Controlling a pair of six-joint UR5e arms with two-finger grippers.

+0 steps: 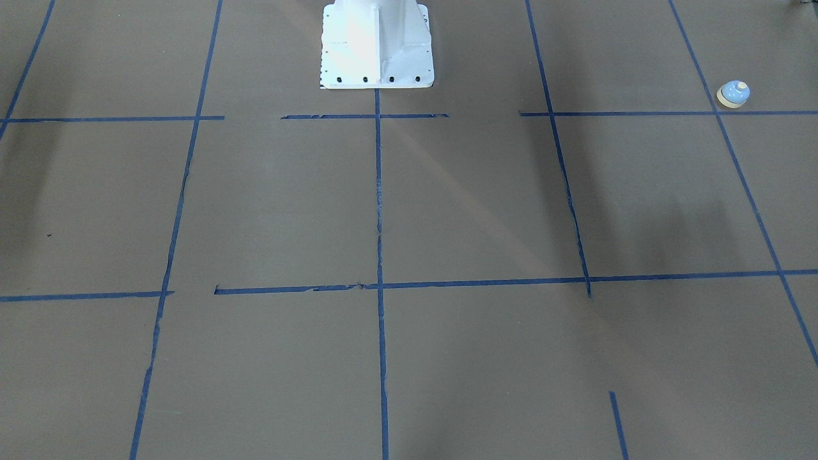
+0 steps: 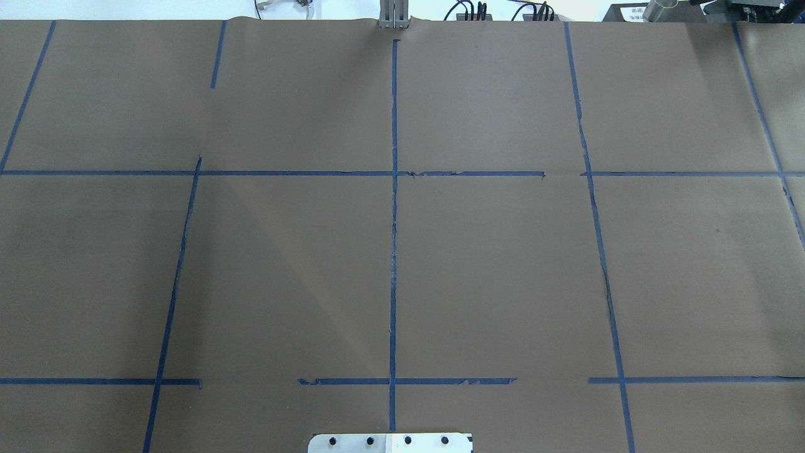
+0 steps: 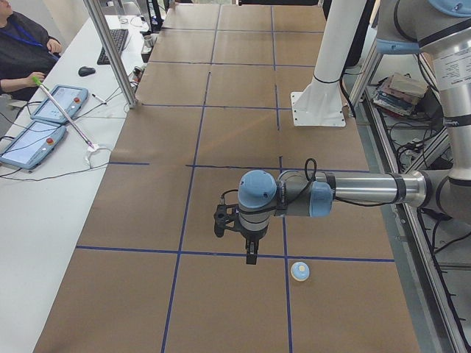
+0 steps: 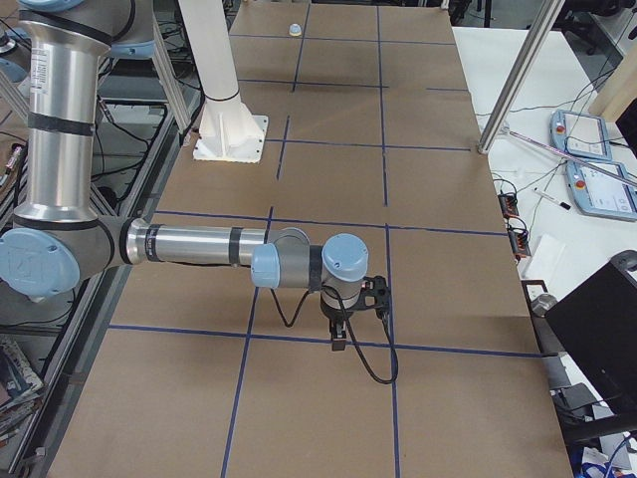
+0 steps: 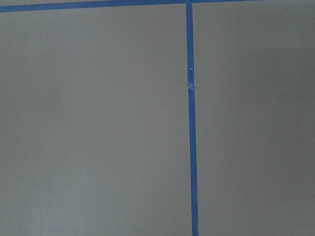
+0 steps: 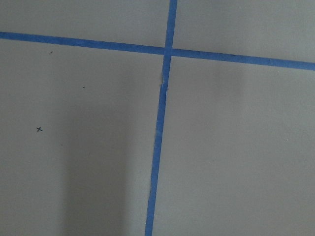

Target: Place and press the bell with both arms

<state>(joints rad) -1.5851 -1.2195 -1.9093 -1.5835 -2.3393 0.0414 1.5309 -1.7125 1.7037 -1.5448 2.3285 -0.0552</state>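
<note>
Jaws on both arms were caught only in the side views, so whether they were released or clenched could not be told. The left jaws were held pointing down above the worktop [image 3: 221, 132], carried by the left arm [image 3: 360, 190], which was stretched out level. The bell [image 3: 299, 271] was stood upright near the left jaws (lower, apart from them) and well apart from the right jaws, which were hung from the right arm [image 4: 199, 244] over a blue tape line [image 4: 448, 348].
</note>
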